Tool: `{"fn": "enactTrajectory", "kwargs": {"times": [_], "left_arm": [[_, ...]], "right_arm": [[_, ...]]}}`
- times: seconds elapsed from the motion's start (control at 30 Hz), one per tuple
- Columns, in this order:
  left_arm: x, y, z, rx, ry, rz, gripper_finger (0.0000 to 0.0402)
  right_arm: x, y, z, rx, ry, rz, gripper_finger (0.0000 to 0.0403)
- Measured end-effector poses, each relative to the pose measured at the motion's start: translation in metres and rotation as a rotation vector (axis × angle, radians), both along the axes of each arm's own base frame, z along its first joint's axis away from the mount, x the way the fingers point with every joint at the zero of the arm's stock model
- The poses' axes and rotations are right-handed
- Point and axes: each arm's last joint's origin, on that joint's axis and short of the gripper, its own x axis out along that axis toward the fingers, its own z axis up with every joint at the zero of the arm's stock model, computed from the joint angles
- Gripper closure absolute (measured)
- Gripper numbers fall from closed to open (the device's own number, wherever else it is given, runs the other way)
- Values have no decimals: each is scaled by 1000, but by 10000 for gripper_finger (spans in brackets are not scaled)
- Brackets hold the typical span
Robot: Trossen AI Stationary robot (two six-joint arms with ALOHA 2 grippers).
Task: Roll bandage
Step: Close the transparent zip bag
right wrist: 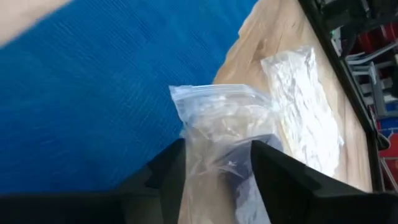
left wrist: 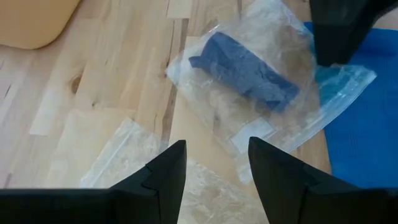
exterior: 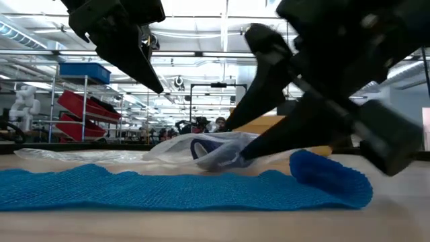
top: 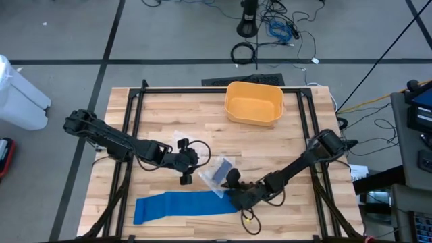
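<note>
While the blue bandage (top: pixel 182 206) lies flat and unrolled along the table's near edge, only its right end is turned up into a small fold (exterior: pixel 329 176) beside the right gripper (top: pixel 237 196). That gripper sits low at this end; its fingers (right wrist: pixel 168 174) stand apart with the clear zip bag (right wrist: pixel 221 118) showing between them, and I cannot tell whether they touch the bag or the cloth. The left gripper (top: pixel 184 164) hovers just behind, over an empty plastic sleeve; its fingers (left wrist: pixel 165 171) are spread and hold nothing.

Risks, as judged from this layout:
- The zip bag, which contains a dark folded cloth (left wrist: pixel 245 68), overlaps the bandage's right end. A roll started here could draw the plastic in with it.
- The fold is loose; if released without pressure it would likely spring flat.
- The empty plastic sleeve (right wrist: pixel 305 106) lies nearby and could be dragged by either arm.
- The two arms work close together, so contact between them is possible.

The surface is a pale wooden table (top: pixel 155 121) in a black frame, with a yellow tub (top: pixel 254 103) at its far side. Beyond are a grey floor with cables, shelving with red and blue bins, and people in the distance.
</note>
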Motion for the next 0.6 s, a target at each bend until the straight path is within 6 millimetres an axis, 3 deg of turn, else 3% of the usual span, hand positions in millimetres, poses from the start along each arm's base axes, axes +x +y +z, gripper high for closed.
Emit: {"fn": "enactTrajectory", "kwargs": {"times": [0.27,0.5,0.6], "left_arm": [[-1,0,0,-14,4,17,222],[-1,0,0,-14,5,16,222],[-1,0,0,-14,5,16,222]], "right_arm": [[10,-6,-15,-10,33,-32,301],[12,-7,-14,5,7,-41,391],[13,-10,-13,35,2,-70,400]]}}
